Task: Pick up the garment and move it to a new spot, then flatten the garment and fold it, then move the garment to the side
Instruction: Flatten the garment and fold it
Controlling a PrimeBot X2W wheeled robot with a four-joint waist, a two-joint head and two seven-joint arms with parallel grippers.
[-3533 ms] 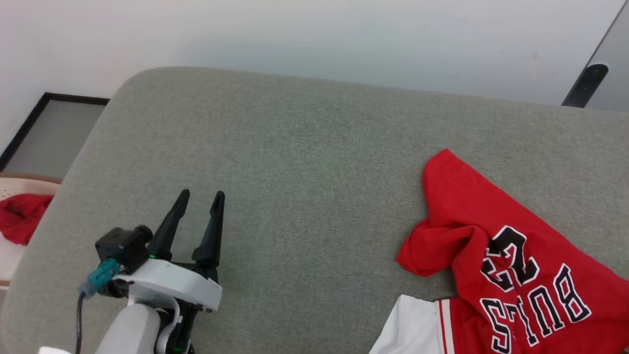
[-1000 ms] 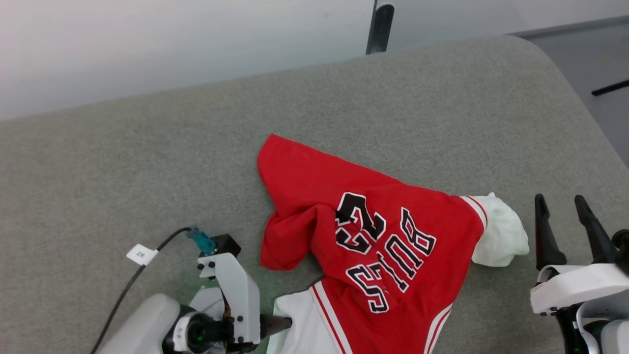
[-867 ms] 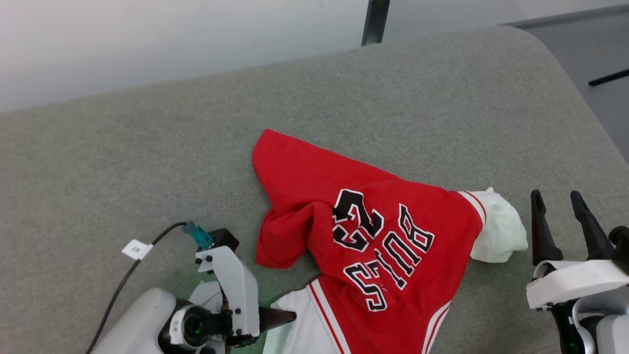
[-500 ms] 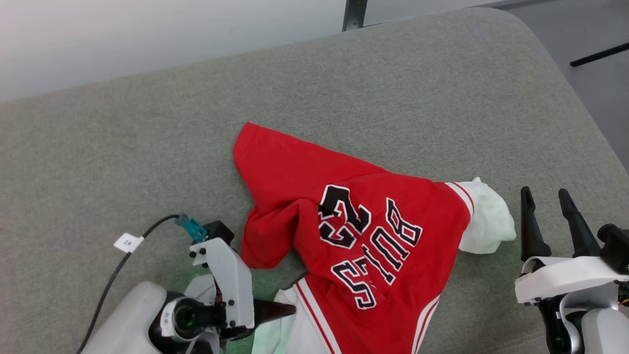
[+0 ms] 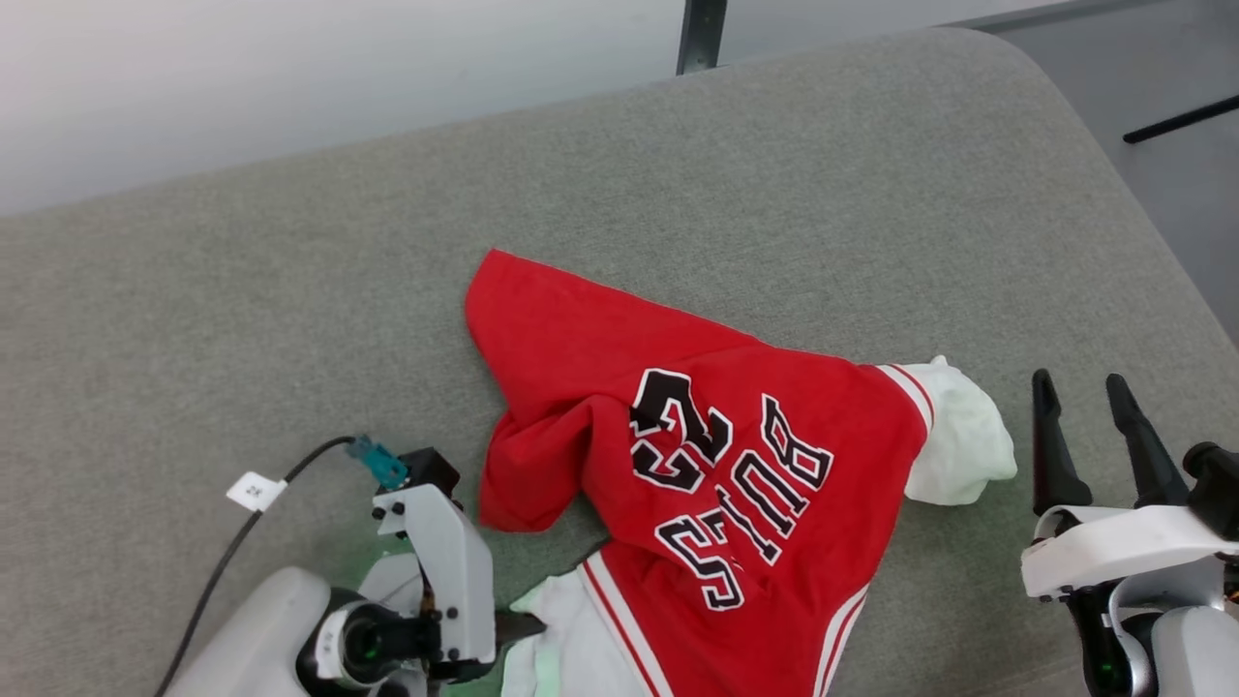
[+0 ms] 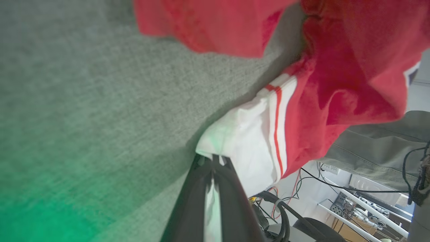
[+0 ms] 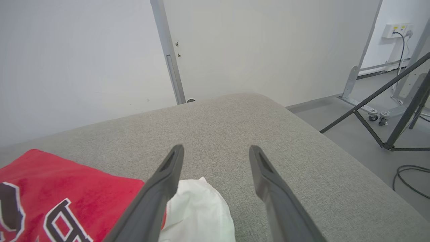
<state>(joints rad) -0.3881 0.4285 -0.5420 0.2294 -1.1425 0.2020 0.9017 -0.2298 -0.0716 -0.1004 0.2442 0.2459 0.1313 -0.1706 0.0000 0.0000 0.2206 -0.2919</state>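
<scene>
The garment, a red jersey with white sleeves and black number 23, lies crumpled on the grey cushioned surface. My left gripper lies sideways at the bottom left, shut on the garment's near white sleeve. In the left wrist view the dark fingers pinch the sleeve's white edge, with the red body beyond. At the lower right my right gripper stands open just right of the other white sleeve, not touching it. The right wrist view has this sleeve below the spread fingers.
A pale wall with a grey upright post runs behind the surface. Its right edge curves down to a grey floor with a dark tripod leg and cables. A tagged cable trails from my left wrist.
My left gripper has closed on the near white sleeve, which now bunches at the fingertips. The head view has shifted slightly. The right gripper has opened and lifted.
</scene>
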